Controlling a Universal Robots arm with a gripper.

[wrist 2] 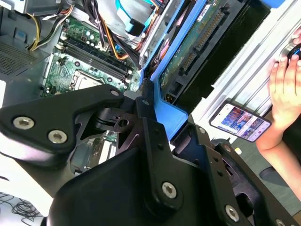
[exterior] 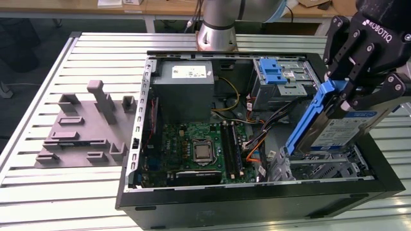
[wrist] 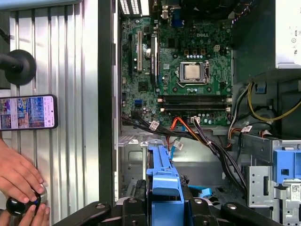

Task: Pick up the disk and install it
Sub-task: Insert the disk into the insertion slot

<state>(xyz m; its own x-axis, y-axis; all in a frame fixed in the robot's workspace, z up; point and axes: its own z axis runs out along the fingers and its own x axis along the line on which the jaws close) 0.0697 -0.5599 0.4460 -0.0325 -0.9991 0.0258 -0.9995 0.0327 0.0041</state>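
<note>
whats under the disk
The silver drive cage, in a corner of the case, sits under the disk, which the tool holds tilted. The cage floor directly below the disk's lower end is covered.

Your widest access is the open side of the case (exterior: 257,204), above the motherboard (exterior: 199,147), where the parts sit low. Treat the power supply (exterior: 186,86) and the bay with the blue latch (exterior: 277,76) as tall blocks at the end nearest the arm base (exterior: 215,38). A cable bundle (wrist: 188,134) crosses between the motherboard and the drive cage (exterior: 321,168), close beside the cage.

The space over the cage is taken by the gripper (exterior: 359,96), clamped on the tilted disk (exterior: 340,137), whose lower edge sits at the cage mouth.

On the table (exterior: 38,192), a person's hand (wrist: 19,174) and a phone (wrist: 28,112) lie just beside one case wall. A grey fixture (exterior: 83,130) stands at the exterior view's left.
</note>
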